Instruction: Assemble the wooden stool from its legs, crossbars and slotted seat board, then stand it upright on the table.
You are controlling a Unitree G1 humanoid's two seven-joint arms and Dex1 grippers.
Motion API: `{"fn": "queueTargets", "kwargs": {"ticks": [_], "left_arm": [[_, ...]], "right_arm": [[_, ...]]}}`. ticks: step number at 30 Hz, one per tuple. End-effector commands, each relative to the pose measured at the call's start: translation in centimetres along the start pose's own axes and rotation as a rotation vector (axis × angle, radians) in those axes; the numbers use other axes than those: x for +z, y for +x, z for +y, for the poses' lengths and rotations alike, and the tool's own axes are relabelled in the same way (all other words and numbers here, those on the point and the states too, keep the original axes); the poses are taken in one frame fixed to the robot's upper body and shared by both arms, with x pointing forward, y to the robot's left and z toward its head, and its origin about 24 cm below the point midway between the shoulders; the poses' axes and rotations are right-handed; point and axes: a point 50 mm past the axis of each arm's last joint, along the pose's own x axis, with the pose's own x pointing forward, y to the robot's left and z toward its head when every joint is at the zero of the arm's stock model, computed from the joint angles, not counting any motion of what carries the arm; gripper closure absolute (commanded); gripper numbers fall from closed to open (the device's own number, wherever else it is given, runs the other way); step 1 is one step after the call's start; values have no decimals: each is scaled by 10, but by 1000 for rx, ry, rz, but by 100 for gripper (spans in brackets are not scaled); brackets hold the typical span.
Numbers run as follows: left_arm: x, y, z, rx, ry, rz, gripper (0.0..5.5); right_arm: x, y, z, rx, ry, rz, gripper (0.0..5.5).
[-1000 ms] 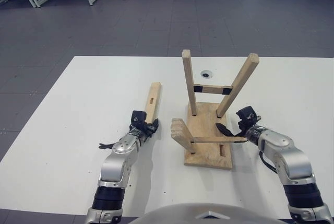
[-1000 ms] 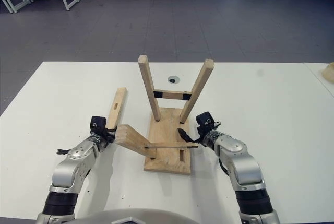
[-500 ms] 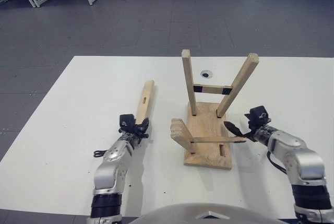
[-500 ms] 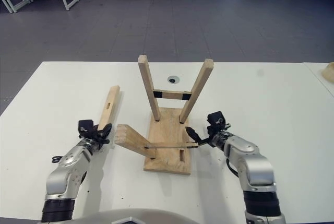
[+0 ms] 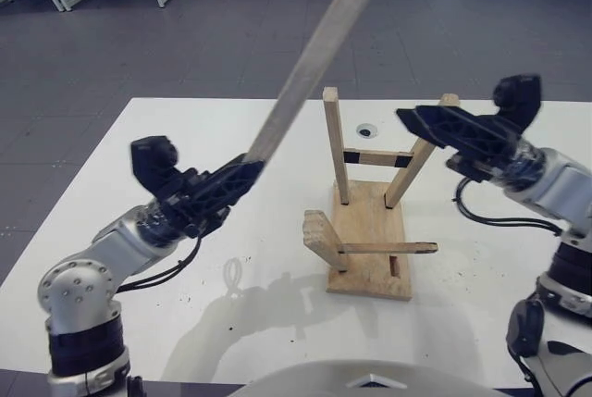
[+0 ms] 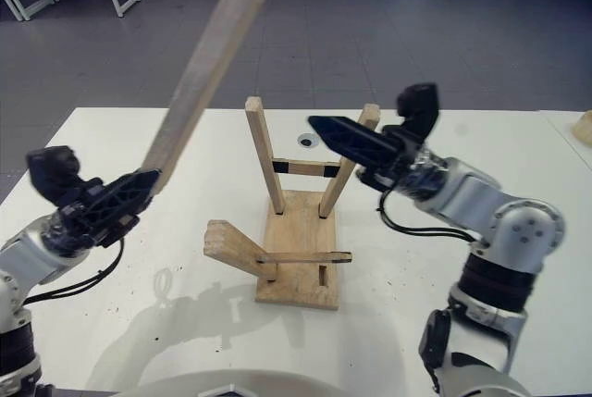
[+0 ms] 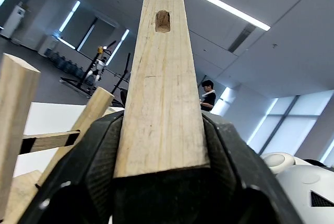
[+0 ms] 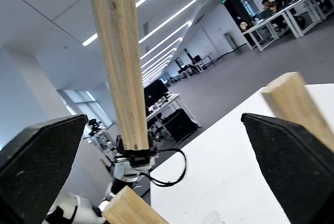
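Pale wooden leg [image 5: 314, 55], one mortise hole, slanted toward 1 o'clock, pinched by left gripper [image 5: 246, 169]; I saw right gripper [image 5: 418, 123] with jaws spread.

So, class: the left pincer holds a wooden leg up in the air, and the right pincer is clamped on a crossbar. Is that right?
Not quite. The right pincer is open and holds nothing, as the right wrist view shows. The left pincer does hold the wooden leg up in the air.
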Motion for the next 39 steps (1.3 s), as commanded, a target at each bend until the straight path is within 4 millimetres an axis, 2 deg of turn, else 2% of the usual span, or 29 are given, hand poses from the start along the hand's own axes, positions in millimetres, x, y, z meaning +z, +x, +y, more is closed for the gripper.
{"fn": "queueTargets", "kwargs": {"ticks": [1, 9, 13, 26, 32, 34, 35, 39], "left_arm": [[-2, 13, 13, -17, -7, 48, 346], [-24, 34, 29, -55, -42, 122, 346], [-30, 40, 34, -59, -50, 129, 346], [-36, 36, 37, -26, -30, 147, 346], [-37, 38, 42, 13, -6, 157, 346], [-35, 38, 42, 9, -45, 151, 346], [-33, 38, 40, -10, -72, 140, 308], [-26, 33, 38, -11, -109, 106, 244]], "right_arm": [[-4, 19, 9, 55, 24, 10, 0], [-8, 42, -6, 6, 69, -10, 0], [-7, 45, -13, -4, 117, -48, 77], [-3, 39, -17, -17, 127, -71, 322], [2, 40, -21, -34, 136, -127, 331], [1, 39, -23, -53, 131, -136, 331], [1, 38, -23, -61, 126, -139, 331], [5, 31, -25, -92, 104, -151, 344]]}}
